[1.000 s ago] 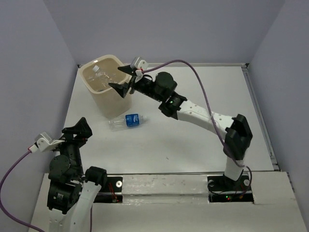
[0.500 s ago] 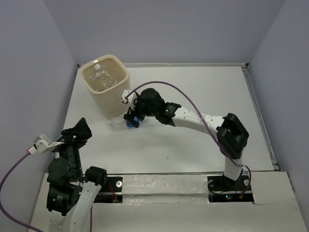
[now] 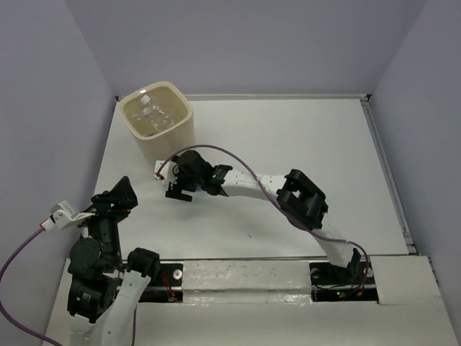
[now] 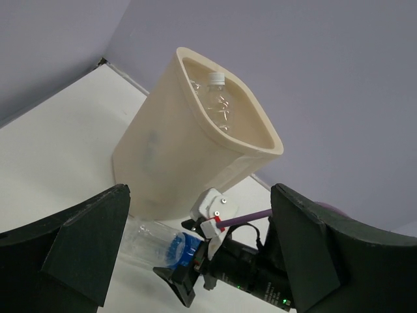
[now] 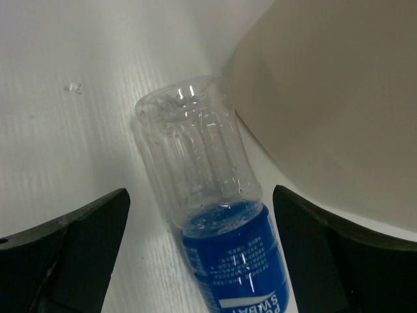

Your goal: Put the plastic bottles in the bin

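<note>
Because the bottle (image 5: 195, 163) looks light and squashy, close your wide-open right fingers (image 5: 71, 254) softly around its blue label (image 5: 238, 261).

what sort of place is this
Probably a robot lab cell: left arm and right arm bolted to a white table, plain walls around, a bin and plastic bottle as props.
</note>
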You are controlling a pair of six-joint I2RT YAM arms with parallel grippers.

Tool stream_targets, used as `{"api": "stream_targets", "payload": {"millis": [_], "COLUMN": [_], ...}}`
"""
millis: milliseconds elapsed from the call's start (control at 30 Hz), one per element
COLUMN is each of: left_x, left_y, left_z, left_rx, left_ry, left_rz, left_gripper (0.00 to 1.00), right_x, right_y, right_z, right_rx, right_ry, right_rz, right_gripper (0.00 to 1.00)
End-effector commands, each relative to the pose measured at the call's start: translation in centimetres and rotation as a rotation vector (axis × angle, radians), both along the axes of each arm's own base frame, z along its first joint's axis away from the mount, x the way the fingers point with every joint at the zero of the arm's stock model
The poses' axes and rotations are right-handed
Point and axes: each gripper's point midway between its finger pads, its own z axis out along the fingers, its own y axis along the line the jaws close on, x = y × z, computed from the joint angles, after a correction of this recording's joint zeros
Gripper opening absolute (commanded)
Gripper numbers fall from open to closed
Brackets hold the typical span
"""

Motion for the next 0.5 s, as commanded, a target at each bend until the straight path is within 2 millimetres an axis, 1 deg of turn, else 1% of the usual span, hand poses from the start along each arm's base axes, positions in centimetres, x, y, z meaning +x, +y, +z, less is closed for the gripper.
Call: {"api": "stream_targets", "payload": {"millis": [0, 67, 100, 167, 200, 233, 267, 333, 367, 467], "left_x": [-0.2, -0.2, -0.2, -0.1, -0.1, -0.1, -0.1, 0.0, 0.0, 0.1], "left_y": [0.0, 0.1, 0.1, 0.0, 0.0, 0.1, 0.0, 0.0, 0.0, 0.1], "left_z": [0.9, 0.8, 0.8, 0.7, 0.7, 0.8, 0.8, 0.7, 0.7, 0.6], "left_rx": [0.001, 0.001, 0.001, 0.002, 0.002, 0.001, 0.001, 0.002, 0.003, 0.004], "left_ry": [-0.042, -0.036, -0.035, -0.032, -0.032, -0.033, -0.032, -0.030, -0.027, -0.023], "left_rz": [-0.003, 0.000, 0.000, -0.003, -0.003, -0.002, -0.003, -0.003, -0.002, 0.003], "left_gripper": [0.99, 0.99, 0.99, 0.99, 0.99, 0.99, 0.99, 0.99, 0.99, 0.99], "right_x": [1.4, 1.6, 1.7, 1.6, 0.9, 0.9, 0.3, 0.2, -0.4, -0.9], "right_y": [2.0, 2.3, 2.6, 2.9, 3.4, 3.5, 4.0, 4.3, 4.7, 5.3], "right_z": [1.4, 0.5, -0.2, -0.9, -1.3, -1.6, -2.0, -2.5, -2.6, -2.5], "right_rx": [0.019, 0.007, 0.001, -0.001, 0.001, -0.001, 0.001, 0.006, 0.009, 0.023], "right_ry": [-0.086, -0.082, -0.075, -0.060, -0.049, -0.043, -0.032, -0.024, -0.022, -0.015], "right_rz": [0.011, 0.011, 0.011, 0.022, 0.032, 0.033, 0.046, 0.053, 0.060, 0.064], "right_gripper": [0.96, 0.95, 0.95, 0.94, 0.94, 0.93, 0.90, 0.88, 0.88, 0.83]}}
